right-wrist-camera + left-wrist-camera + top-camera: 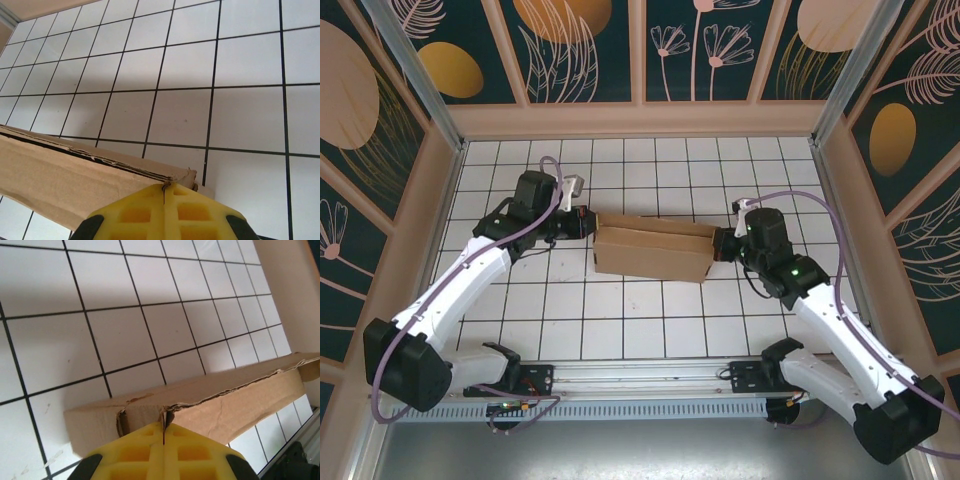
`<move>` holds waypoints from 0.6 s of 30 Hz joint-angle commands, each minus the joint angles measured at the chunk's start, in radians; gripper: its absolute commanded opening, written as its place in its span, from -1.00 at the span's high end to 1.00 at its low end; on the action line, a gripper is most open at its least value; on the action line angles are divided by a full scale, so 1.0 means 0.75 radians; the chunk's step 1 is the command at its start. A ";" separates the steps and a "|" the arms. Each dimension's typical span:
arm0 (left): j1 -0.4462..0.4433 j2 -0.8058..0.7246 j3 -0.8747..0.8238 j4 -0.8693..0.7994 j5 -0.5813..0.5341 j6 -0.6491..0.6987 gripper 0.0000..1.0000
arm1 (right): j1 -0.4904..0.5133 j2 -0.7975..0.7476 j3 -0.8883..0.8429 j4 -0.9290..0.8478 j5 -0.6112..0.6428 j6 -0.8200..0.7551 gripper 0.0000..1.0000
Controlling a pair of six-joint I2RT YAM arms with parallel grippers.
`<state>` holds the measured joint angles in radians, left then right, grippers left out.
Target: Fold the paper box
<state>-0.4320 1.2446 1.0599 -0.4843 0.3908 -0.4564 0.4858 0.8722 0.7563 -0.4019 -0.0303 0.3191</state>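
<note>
Paper box: at the middle of the white gridded table, folded into a long, low brown block; long axis left to right, right end slightly nearer the arms; set between the two grippers.
Box condition: top edge ragged and torn along its length in both wrist views, cardboard layers slightly parted.
Left arm: based at the near left, reaching forward and inward, elbow bent, wrist turned toward the box's left end.
Left gripper: yellow fingers closed flat together, a hairline seam between; tips touching the box's left end at a small notch in the cardboard; any cardboard pinched, not determinable.
Right arm: based at the near right, reaching forward and inward, mirroring the left, wrist turned toward the box's right end.
Right gripper: yellow fingers likewise pressed together; tips against the upper corner of the box's right end; a grip on the cardboard, not determinable.
Cabling: purple cable looped along each arm.
</note>
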 commanded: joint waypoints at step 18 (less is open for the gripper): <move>-0.016 0.012 -0.108 0.048 -0.010 0.033 1.00 | 0.046 -0.038 -0.033 0.063 -0.005 -0.049 1.00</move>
<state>-0.4339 1.2442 1.0042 -0.4633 0.3653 -0.4164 0.5060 0.8513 0.7509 -0.3985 -0.0242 0.2935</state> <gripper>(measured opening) 0.059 0.047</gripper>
